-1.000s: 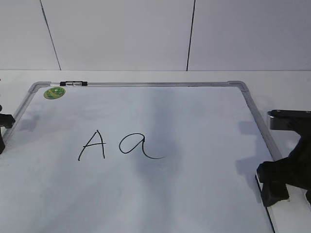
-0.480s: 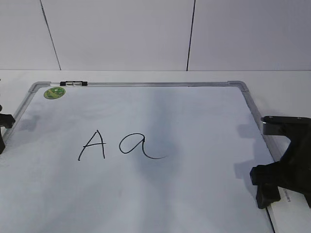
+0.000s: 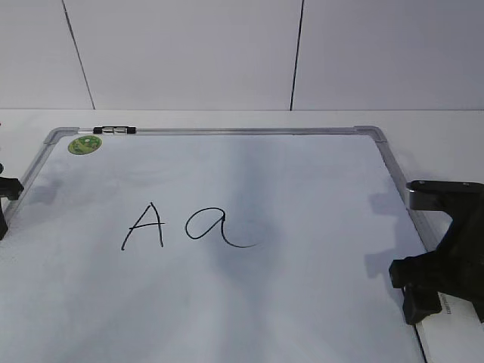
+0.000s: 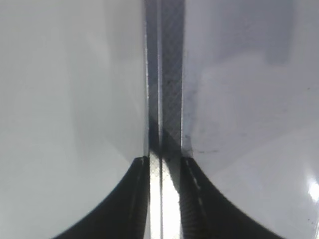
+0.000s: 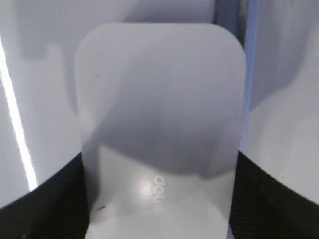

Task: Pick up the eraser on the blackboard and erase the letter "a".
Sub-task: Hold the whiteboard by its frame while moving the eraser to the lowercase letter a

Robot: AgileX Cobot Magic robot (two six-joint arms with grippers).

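A pale panelled wall (image 3: 189,53) with two dark vertical seams rises behind the white table (image 3: 446,144).

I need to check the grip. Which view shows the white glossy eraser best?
The right wrist view: the white glossy rounded eraser fills it, between the right gripper's dark jaws. The exterior view shows only part of it below that gripper; the left wrist view shows none.
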